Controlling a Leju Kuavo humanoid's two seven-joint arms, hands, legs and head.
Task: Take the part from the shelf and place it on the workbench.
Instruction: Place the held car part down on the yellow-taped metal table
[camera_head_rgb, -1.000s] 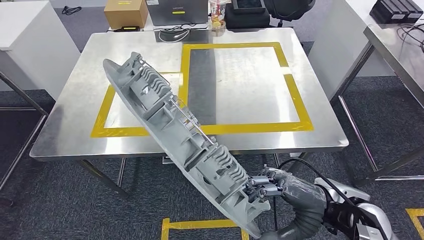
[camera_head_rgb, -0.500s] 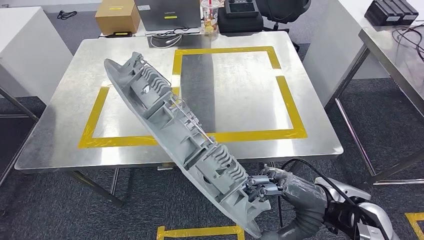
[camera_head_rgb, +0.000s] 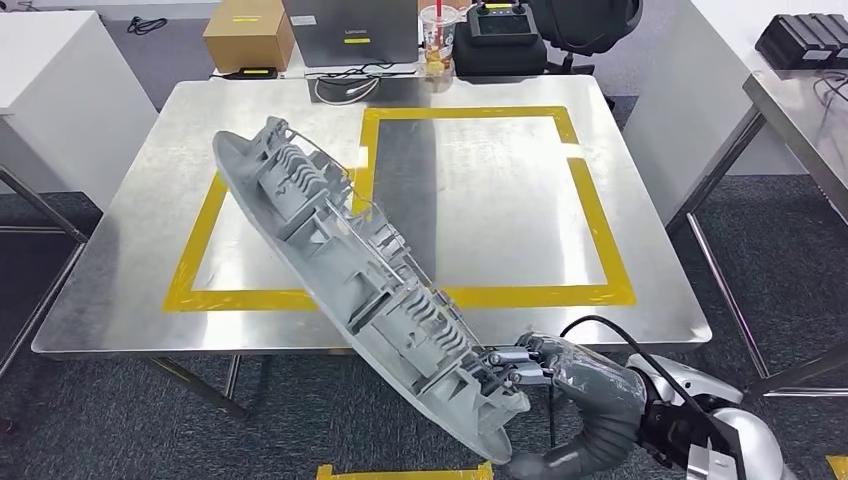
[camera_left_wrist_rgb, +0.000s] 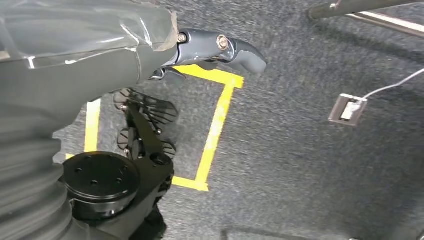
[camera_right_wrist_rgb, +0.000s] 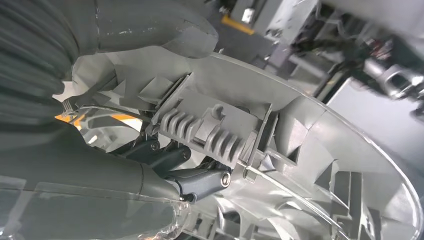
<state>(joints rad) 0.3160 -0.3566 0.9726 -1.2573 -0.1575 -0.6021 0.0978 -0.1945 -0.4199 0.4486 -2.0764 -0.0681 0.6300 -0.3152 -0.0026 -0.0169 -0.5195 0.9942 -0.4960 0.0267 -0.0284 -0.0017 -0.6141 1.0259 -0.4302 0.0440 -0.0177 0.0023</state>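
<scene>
I see a pale grey part (camera_head_rgb: 360, 285) — ribbed along its inner face — in the dark grey right hand (camera_head_rgb: 560, 375). The workbench (camera_head_rgb: 130, 250) is brushed silver, marked with yellow tape (camera_head_rgb: 600, 225) rectangles. The carpet (camera_left_wrist_rgb: 310, 165) is speckled charcoal — a tan cardboard box (camera_head_rgb: 248, 40) beyond.

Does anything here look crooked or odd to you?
One thing: the long grey ribbed plastic part hangs at a slant, gripped at its near end alone by the right hand. Its far end reaches over the steel workbench with yellow tape outlines. That looks like carrying, not a mishap. I see no spills or damage.
</scene>
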